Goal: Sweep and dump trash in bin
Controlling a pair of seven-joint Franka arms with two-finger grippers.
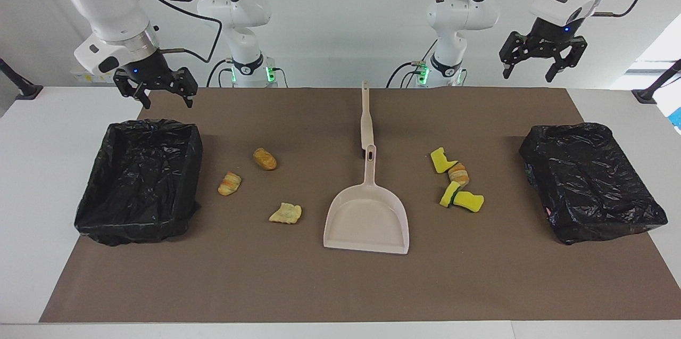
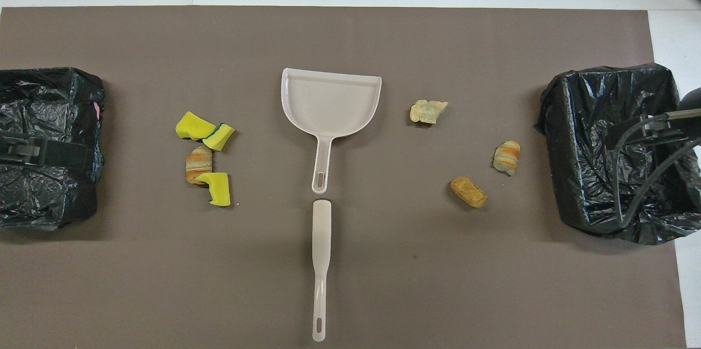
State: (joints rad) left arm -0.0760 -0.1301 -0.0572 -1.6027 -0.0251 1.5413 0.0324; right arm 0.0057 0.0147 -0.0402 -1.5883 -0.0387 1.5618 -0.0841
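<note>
Item: dustpan (image 1: 367, 216), beige, flat on the brown mat (image 1: 340, 286) at mid-table, handle toward the robots, open mouth away from them. Item: brush (image 1: 365, 115), same beige, in line with the dustpan handle and nearer the robots, its head just short of the handle's tip; the two share one long axis running straight out from the robots, so you take either from above with the jaws set across that line. Item: trash, two lots. Three bread lumps (image 1: 265, 158) lie scattered between the dustpan and the bin (image 1: 139, 179) at the right arm's end; three sponges with one pastry (image 1: 457, 185) bunch together toward the left arm's end, near the second bin (image 1: 590, 182). Item: right gripper (image 1: 155, 90), released, empty, raised over the mat's edge by its bin. Item: left gripper (image 1: 542, 62), released, empty, raised over the table's edge by its own bin. Note: the tools lie midway between the arms, neither clearly closer; you will likely want one tool per arm.
</note>
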